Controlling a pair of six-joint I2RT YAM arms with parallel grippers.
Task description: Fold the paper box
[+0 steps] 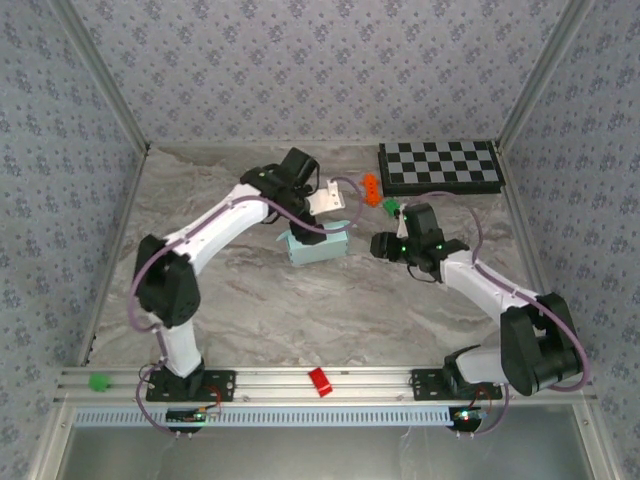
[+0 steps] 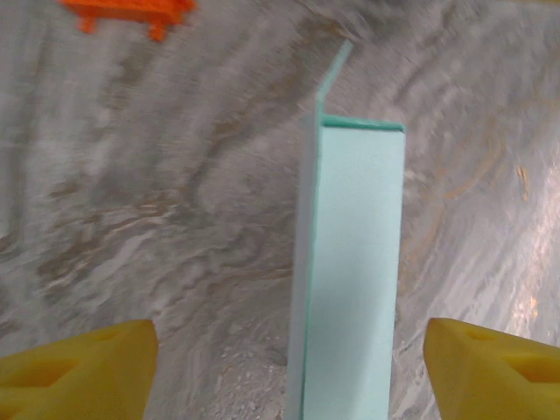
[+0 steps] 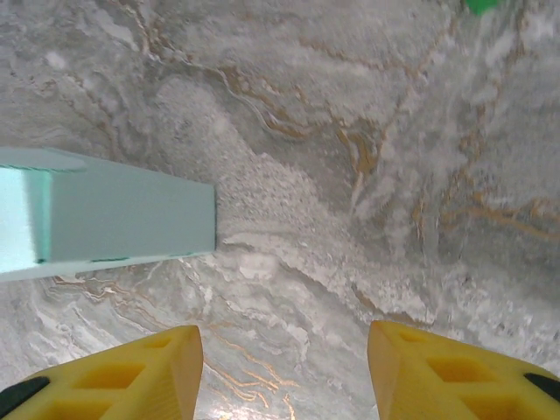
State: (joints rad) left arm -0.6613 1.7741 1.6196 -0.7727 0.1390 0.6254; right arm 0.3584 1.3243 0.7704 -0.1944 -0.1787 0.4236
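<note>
**Box squared up, both arms off it, flaps still to go**

Nearest us, the right fingers [image 3: 114, 376] are parted with nothing between them, over bare bench [image 3: 367, 131] just beside the box's end. Mid-bench sits the paper box [image 1: 318, 246], pale aqua card squared into a rectangular block with crisp edges. Above it the left fingers [image 2: 79, 372] stand wide, the box between them but touched by neither (daylight on either side). At its far end a flap [image 2: 337, 66] looks to be sticking up, though the blur makes that uncertain. I'd call this the closing stage. Next, that flap wants pressing down while the other arm steadies the block. Beyond lies the checkered board [image 1: 440, 167].
</note>
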